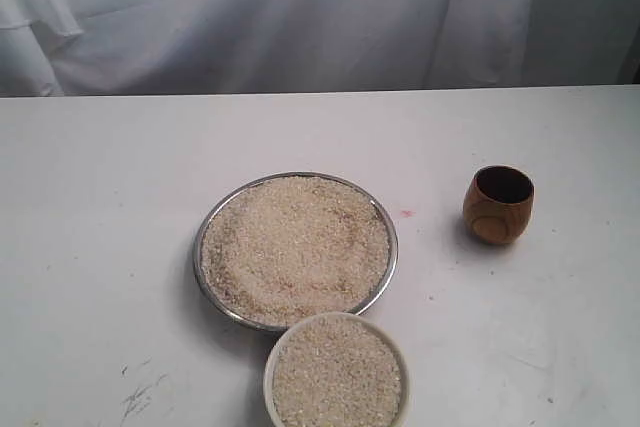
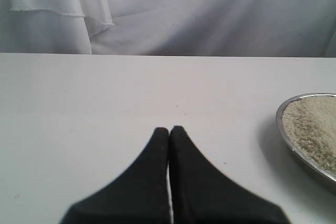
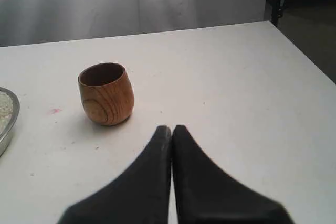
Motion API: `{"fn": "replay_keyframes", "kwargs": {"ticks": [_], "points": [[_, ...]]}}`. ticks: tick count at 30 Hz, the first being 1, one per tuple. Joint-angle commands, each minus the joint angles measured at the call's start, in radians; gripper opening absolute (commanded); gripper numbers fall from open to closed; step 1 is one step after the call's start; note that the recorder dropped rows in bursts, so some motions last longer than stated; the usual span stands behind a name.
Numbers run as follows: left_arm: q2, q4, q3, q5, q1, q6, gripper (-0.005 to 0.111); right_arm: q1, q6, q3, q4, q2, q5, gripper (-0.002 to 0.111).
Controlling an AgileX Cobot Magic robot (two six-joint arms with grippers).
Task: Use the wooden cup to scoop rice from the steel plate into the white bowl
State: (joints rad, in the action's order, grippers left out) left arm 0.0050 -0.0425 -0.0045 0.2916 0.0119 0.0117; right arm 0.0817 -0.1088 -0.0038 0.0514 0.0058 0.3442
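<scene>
The left gripper (image 2: pixel 169 129) and right gripper (image 3: pixel 171 128) are pinched closed on nothing. The wooden cup (image 1: pixel 498 204) stands untouched at 3 o'clock from the steel plate (image 1: pixel 197 252). The white bowl (image 1: pixel 269 372), at 5 o'clock, holds rice (image 1: pixel 337 372), yet scooping looks unstarted.

The white bowl (image 1: pixel 336 318), just in front of the steel plate (image 1: pixel 197 247), is cut off by the picture's lower edge, so its near part and the rice (image 1: pixel 335 372) there go unseen. Whether bowl and plate touch is unclear. Each wrist view shows only an arc of the steel plate's rim. The wooden cup (image 1: pixel 498 205), right of the steel plate, has an interior too dark to read. The left gripper (image 2: pixel 169 128) and right gripper (image 3: pixel 171 127) blur and run out of frame toward their bases.
</scene>
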Motion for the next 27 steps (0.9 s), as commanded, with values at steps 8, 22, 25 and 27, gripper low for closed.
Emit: {"fn": "replay_keyframes", "kwargs": {"ticks": [8,22,25,27], "points": [[-0.005,-0.001,0.005,-0.006,-0.002,-0.003,0.0,-0.005,0.009,0.004,0.009,-0.006,-0.619,0.0],[-0.005,-0.001,0.005,-0.006,-0.002,-0.003,0.0,-0.005,0.029,-0.049,-0.091,-0.006,-0.822,0.0],[-0.005,-0.001,0.005,-0.006,-0.002,-0.003,0.0,-0.005,0.082,-0.155,-0.121,0.032,-0.731,0.0],[-0.005,-0.001,0.005,-0.006,-0.002,-0.003,0.0,-0.005,0.124,-0.248,-0.121,0.085,-0.636,0.0]]}}
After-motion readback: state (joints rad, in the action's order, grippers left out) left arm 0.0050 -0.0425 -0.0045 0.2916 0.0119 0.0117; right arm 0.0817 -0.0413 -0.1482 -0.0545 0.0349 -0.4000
